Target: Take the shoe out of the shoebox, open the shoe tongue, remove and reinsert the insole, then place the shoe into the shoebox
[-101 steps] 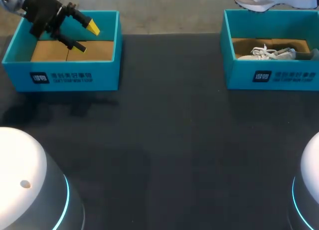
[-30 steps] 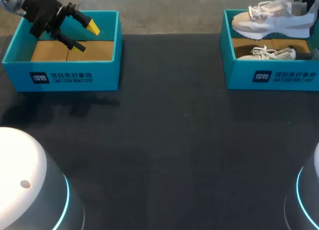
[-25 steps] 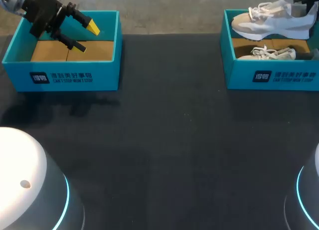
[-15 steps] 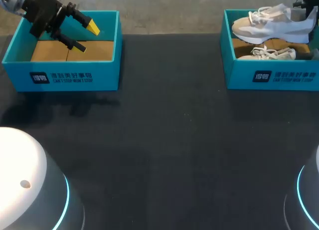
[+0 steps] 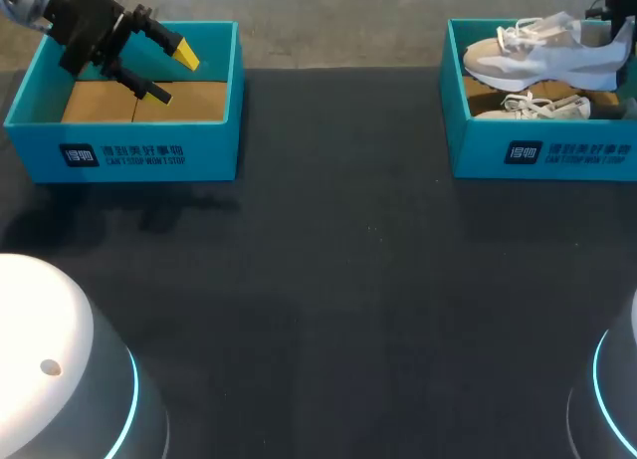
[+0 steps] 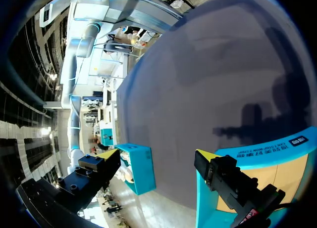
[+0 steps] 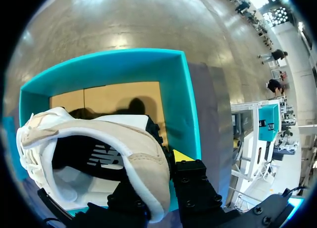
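1. Two teal shoeboxes are sitting well apart on the dark tabletop [image 5: 338, 280].
2. Right jaws are clamping the white-and-beige shoe [image 5: 537, 56] [image 7: 133, 149] by its heel collar, holding it over the right shoebox [image 5: 537, 155] [image 7: 183, 99], above a second shoe [image 5: 542, 107] lying inside.
3. Left jaws are hanging apart, gripping nothing, over the left shoebox [image 5: 149, 155] [image 6: 257, 151].

You have a left teal cardboard shoebox [image 5: 211, 148] and a right teal cardboard shoebox [image 5: 480, 146], both brown inside. The lace-up shoe [image 5: 542, 61] is white and tan. The flat surface [image 5: 338, 280] is black.
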`<action>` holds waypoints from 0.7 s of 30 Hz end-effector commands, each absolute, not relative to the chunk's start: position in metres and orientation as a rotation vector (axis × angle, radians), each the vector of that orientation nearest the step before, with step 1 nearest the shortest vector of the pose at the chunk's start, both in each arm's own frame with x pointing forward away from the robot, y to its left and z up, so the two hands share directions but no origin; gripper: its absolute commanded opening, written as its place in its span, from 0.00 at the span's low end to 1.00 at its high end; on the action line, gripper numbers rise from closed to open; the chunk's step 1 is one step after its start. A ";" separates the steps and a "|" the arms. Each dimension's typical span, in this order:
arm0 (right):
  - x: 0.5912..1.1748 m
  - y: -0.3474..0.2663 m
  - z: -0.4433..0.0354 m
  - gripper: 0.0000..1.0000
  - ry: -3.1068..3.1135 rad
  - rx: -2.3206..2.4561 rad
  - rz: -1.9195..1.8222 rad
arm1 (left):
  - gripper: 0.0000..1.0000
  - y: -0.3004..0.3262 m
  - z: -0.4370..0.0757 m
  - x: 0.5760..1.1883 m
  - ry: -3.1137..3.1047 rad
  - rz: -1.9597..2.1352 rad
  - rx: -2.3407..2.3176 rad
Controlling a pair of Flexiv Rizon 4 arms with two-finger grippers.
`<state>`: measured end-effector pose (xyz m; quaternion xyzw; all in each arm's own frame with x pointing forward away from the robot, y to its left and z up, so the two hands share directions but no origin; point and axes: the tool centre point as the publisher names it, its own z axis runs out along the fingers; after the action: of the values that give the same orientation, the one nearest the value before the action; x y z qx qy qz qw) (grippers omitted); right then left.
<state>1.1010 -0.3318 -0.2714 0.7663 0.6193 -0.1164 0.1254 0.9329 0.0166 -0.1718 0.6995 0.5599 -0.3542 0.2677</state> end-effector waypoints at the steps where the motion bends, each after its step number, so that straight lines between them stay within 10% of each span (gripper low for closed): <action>1: 1.101 -0.331 -0.270 0.00 1.808 2.233 -0.340 | 1.00 0.017 -0.171 0.933 1.510 -0.955 1.891; 21: 1.118 -0.337 -0.278 0.00 1.774 2.240 -0.328 | 1.00 0.017 -0.171 0.933 1.510 -0.955 1.891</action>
<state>1.1112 -0.3372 -0.2755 0.7711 0.6124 -0.1101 0.1354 0.9329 0.0167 -0.1718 0.6995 0.5599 -0.3542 0.2677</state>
